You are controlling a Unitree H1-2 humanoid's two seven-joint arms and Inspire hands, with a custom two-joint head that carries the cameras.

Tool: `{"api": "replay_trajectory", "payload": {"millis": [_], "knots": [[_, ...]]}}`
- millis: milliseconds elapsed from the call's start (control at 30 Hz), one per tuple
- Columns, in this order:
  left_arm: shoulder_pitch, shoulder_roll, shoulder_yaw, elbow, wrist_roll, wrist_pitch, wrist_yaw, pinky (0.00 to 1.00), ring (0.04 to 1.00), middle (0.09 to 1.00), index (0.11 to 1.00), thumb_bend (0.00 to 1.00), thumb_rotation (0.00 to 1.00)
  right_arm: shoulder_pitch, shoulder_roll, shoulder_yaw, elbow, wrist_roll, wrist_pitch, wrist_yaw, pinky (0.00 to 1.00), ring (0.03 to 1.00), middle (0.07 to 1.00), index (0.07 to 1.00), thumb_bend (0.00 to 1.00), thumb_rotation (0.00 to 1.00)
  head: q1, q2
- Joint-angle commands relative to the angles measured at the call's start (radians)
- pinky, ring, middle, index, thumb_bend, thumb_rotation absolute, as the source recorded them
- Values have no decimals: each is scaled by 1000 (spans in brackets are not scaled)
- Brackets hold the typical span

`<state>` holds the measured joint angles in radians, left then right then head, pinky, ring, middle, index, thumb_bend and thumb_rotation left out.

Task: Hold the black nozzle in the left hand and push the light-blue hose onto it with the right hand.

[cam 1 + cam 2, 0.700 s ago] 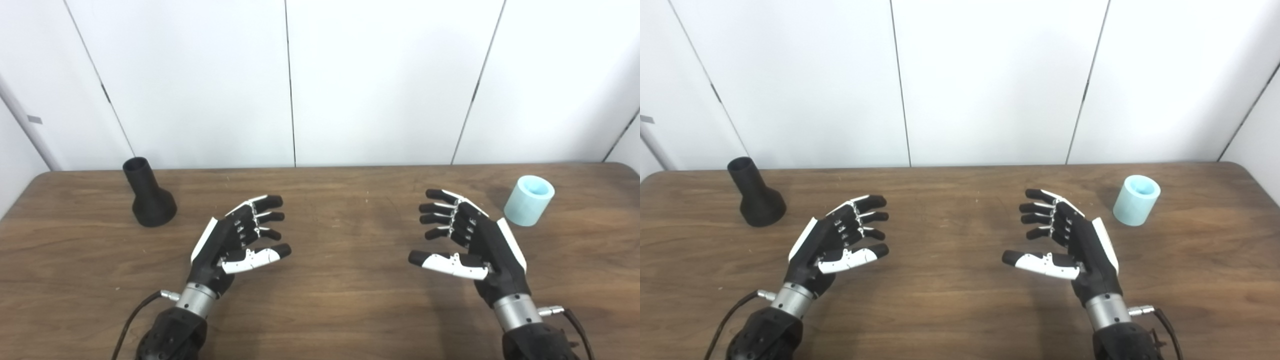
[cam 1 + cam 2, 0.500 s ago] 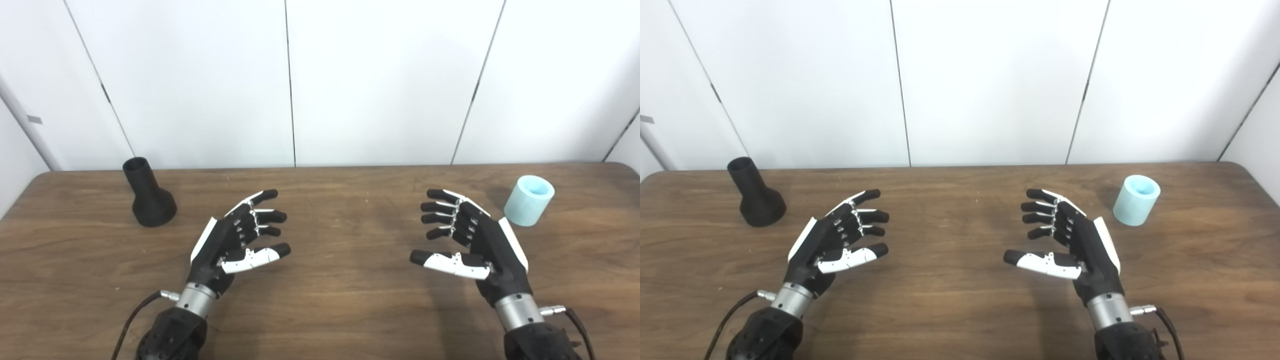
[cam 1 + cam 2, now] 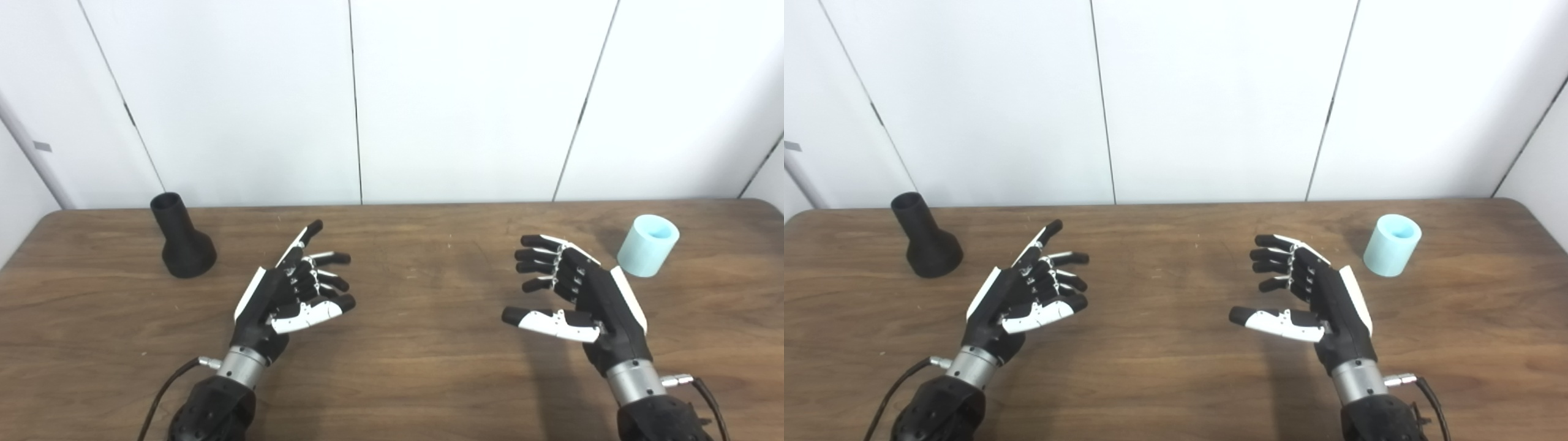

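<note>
Nearest the camera, two dark forearms rise from the bottom edge over a brown wooden table. The left hand hovers palm inward, holding nothing; its fingers are apart, the top one stretched straight and angled up and away while the rest curl loosely, with the white-and-black thumb crossing below them. The right hand mirrors it, also empty, its fingers spread a little and gently bent, thumb pointing toward the other hand. A wide bare stretch of table lies between the two sets of fingertips.

Farther back, well beyond and outside the left hand's fingers, the black nozzle stands upright on its wide flared base, narrow open neck on top. Beyond and outside the right hand's fingers, nearer to them than the nozzle is to the left hand's, sits the light-blue hose (a short, stubby tube, standing slightly tilted with its open end up). Behind the table is a plain white panelled wall.

The task looks barely begun: neither piece is touched. Left to do, by this view, are both reaches and grasps, bringing the pieces together, and the push.
</note>
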<state>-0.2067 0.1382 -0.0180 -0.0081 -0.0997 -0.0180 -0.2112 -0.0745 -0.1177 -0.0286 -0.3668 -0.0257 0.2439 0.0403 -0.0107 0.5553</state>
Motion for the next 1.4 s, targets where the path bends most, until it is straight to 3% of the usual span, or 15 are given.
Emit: {"api": "replay_trajectory", "payload": {"millis": [0, 233, 300, 400, 567, 700, 833, 967, 1067, 1367], "knots": [[-41, 6, -1, -16, 10, -40, 3, 617, 707, 703, 674, 781, 43, -26, -9, -10, -26, 10, -37, 3, 573, 684, 693, 718, 736, 121, 63, -13], [-41, -33, -20, 24, 21, -75, 9, 583, 716, 734, 721, 782, 40, -12, -32, -39, -12, 43, -48, 17, 575, 691, 713, 735, 712, 88, 224, -78], [-44, -42, -24, 43, 32, -94, 14, 576, 716, 738, 729, 783, 41, -5, -34, -50, -9, 54, -37, 18, 581, 694, 716, 737, 706, 71, 314, -132], [-51, -50, -26, 68, 46, -115, 24, 572, 716, 740, 733, 786, 45, -1, -39, -59, 10, 72, -54, 27, 598, 701, 725, 746, 691, 47, 363, -166], [-57, -48, -25, 29, 109, -93, 62, 583, 715, 738, 728, 795, 74, -4, -56, -72, 50, 117, -113, 54, 549, 703, 756, 780, 655, 7, 388, -197], [-53, -28, -7, -77, 145, -60, 86, 570, 705, 731, 739, 790, 82, -3, -56, -74, 63, 117, -132, 51, 541, 712, 766, 787, 637, 0, 400, -207], [-55, -11, 42, -178, 224, -69, 151, 501, 583, 642, 827, 786, 89, -2, -57, -76, 67, 120, -133, 51, 542, 716, 771, 794, 627, 0, 418, -209], [-90, 69, 104, -241, 346, -58, 198, 538, 632, 692, 846, 801, 140, -7, -53, -83, 68, 146, -126, 55, 549, 719, 772, 800, 607, 0, 427, -213], [-116, 141, 150, -240, 350, -36, 188, 611, 724, 757, 834, 822, 202, -10, -55, -86, 71, 155, -127, 56, 562, 714, 773, 803, 598, 0, 429, -214], [-188, 299, 211, -146, 373, 6, 192, 714, 811, 822, 832, 836, 242, -15, -64, -91, 89, 167, -141, 65, 599, 727, 784, 803, 589, 0, 441, -215]]}}
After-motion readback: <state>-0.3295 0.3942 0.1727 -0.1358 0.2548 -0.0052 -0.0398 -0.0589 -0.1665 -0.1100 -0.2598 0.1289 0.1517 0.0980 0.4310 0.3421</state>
